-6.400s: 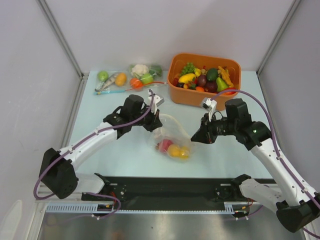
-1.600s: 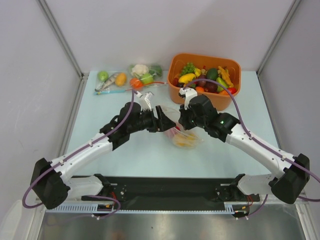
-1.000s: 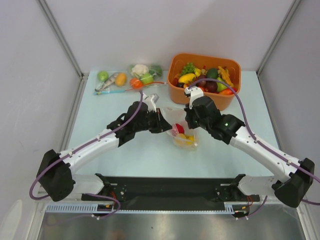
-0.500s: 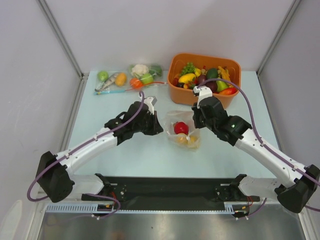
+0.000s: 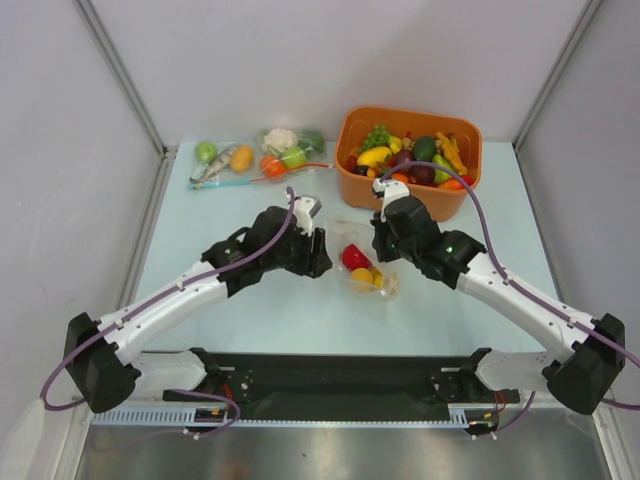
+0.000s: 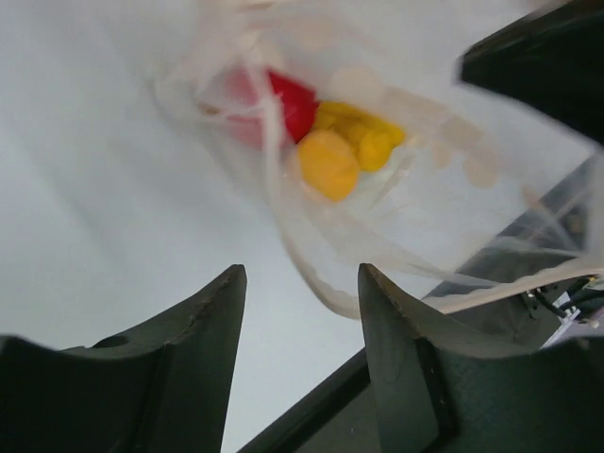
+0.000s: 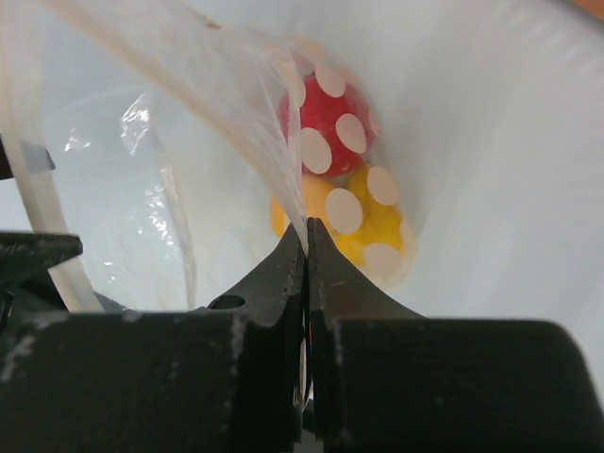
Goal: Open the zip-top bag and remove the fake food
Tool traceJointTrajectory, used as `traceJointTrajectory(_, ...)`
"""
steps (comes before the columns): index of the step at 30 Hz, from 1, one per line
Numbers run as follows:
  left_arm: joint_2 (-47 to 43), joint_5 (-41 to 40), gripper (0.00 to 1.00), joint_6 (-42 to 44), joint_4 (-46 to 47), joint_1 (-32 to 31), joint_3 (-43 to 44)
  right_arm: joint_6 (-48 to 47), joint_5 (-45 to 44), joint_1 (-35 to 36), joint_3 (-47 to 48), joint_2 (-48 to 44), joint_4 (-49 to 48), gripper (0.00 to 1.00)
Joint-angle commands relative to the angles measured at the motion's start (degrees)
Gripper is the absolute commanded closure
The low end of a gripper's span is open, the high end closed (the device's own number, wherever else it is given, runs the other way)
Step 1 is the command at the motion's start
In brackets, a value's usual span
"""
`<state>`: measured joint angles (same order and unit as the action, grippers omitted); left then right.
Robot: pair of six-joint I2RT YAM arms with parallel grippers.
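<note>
1. The right hand (image 7: 307, 247) is clamped tight. Its two fingers meet on a thin sheet of the zip-top bag (image 5: 368, 272), so that side is gripped.
2. The left hand (image 6: 300, 283) stands with its fingers parted and nothing between them. A loose fold of the bag's film hangs just ahead of the gap, close to one finger. I cannot tell whether it touches.
3. From above, the bag lies between the two hands on the worktop (image 5: 300, 315). The left hand is just beside it on one side and the right hand is at its far upper corner.
4. The fake food (image 6: 326, 142) is bunched inside, straight ahead of the left hand. The red fruit (image 7: 330, 113) is nearest to both wrist cameras, with the two yellow ones farther. All three are behind film.
5. The bag's long axis seems to run slantwise from the right hand's pinch down towards the near edge, with the fruit settled at the low end.
6. My guess is the next move depends on the left hand. It is nearer the free lip and faces the fruit, so it needs to catch that fold opposite the right hand's pinch. I cannot make out how far the zip is parted.
</note>
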<state>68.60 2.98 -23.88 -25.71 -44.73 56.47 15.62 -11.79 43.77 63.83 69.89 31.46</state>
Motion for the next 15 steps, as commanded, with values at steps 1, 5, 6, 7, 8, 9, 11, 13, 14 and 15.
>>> traceJointTrajectory(1,0.57,-2.71,0.43,5.42,3.65,-3.69,9.00,1.70,1.42,0.88,-0.11,0.51,-2.72,1.00)
traceJointTrajectory(5,2.06,-11.58,0.42,5.95,2.96,-9.48,15.76,1.96,1.33,1.14,-0.20,0.60,-2.37,1.00)
traceJointTrajectory(6,2.33,-12.64,0.41,6.04,2.86,-10.37,16.30,2.14,1.33,1.14,-0.20,0.51,-2.46,1.00)
traceJointTrajectory(7,2.42,-12.56,0.41,6.12,3.39,-10.90,16.48,2.22,1.33,1.14,-0.29,0.51,-2.37,1.00)
traceJointTrajectory(8,2.94,-11.87,0.40,5.52,4.70,-11.51,15.96,2.31,1.16,1.14,-0.29,0.43,-2.37,1.00)
traceJointTrajectory(9,3.29,-10.90,0.40,5.16,5.67,-11.61,15.35,2.40,1.33,1.14,-0.46,0.42,-2.55,1.00)
traceJointTrajectory(11,4.43,-8.80,0.39,4.20,7.34,-11.61,13.77,2.58,1.51,1.06,-0.55,0.34,-2.72,1.00)
traceJointTrajectory(13,6.72,-8.78,0.39,4.10,8.13,-11.61,12.62,3.10,1.94,1.14,-0.64,0.08,-3.07,1.00)
traceJointTrajectory(14,7.33,-9.22,0.39,4.10,8.57,-11.61,11.66,3.28,2.12,0.97,-0.81,-0.01,-3.25,1.00)
traceJointTrajectory(15,8.56,-9.57,0.40,4.10,9.19,-11.61,11.21,3.54,2.12,1.05,-0.82,-0.10,-3.34,1.00)
